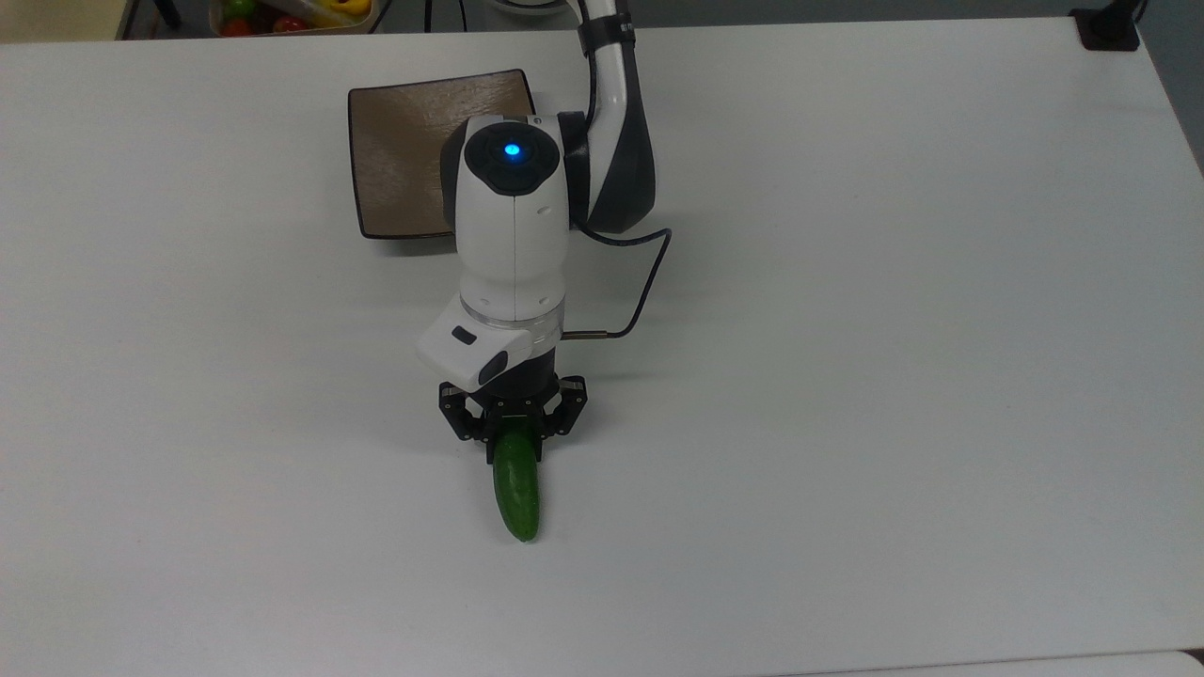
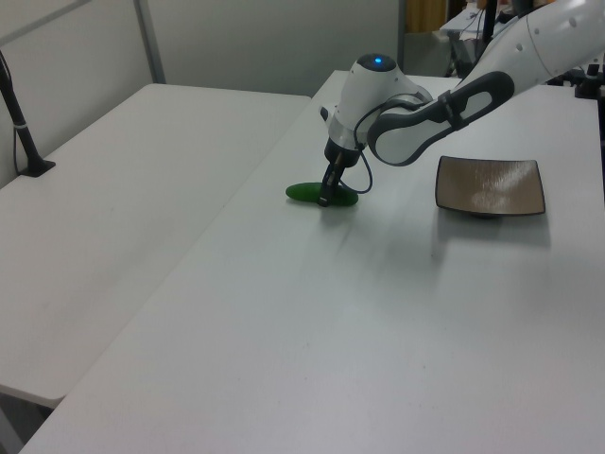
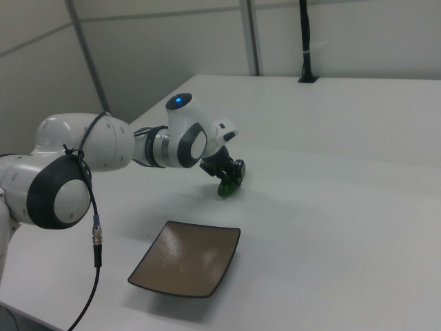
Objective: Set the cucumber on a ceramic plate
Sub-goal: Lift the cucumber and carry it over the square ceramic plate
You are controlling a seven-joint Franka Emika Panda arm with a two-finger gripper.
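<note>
Gripper closed around cucumber near its middle. Cucumber lies on white table, top view's 6 o'clock from ceramic plate. Plate bare, well apart from cucumber, partly under arm.

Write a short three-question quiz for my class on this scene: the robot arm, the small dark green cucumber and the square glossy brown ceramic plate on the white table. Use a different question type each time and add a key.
1. True or false: the small dark green cucumber already lies on the square glossy brown ceramic plate.
2. Multiple choice: in the top view, the two-finger gripper is A) shut on the middle of the cucumber, B) open above the plate, C) holding the plate's rim.
3. Fill in: the plate holds ____.

Key
1. False: it is over the white table, apart from the plate.
2. A.
3. Nothing.
</note>
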